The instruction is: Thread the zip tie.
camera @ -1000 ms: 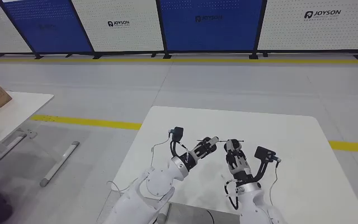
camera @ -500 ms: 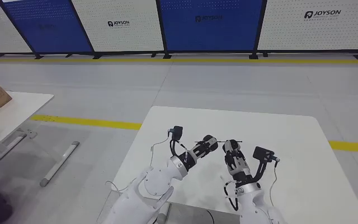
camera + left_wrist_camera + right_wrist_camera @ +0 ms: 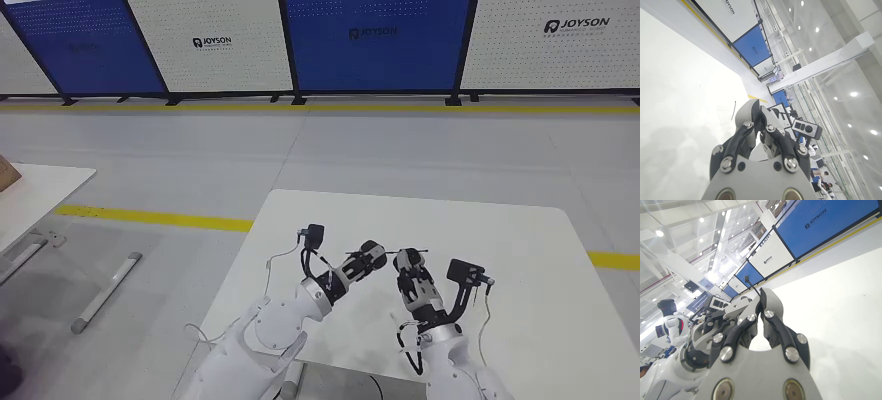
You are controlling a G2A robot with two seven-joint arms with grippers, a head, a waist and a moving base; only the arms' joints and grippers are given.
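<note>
**Jaws closed over the white worktop**

The grey-white left gripper [image 3: 759, 111] with black linkages has its jaws pressed together, with a dark sliver between them. Just beside them, a thin black zip tie [image 3: 733, 111] shows against the flat white worktop [image 3: 677, 75] — whether it lies flat is unclear.

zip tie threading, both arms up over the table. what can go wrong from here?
1. The right gripper pinches the zip tie with the head end poking out on one side and the strap running across to the left gripper on the other. The thin strap may flex or slip, so the tail could miss the head.
2. The left gripper sits almost against the right one above the table. Closing in further could knock them together.
</note>
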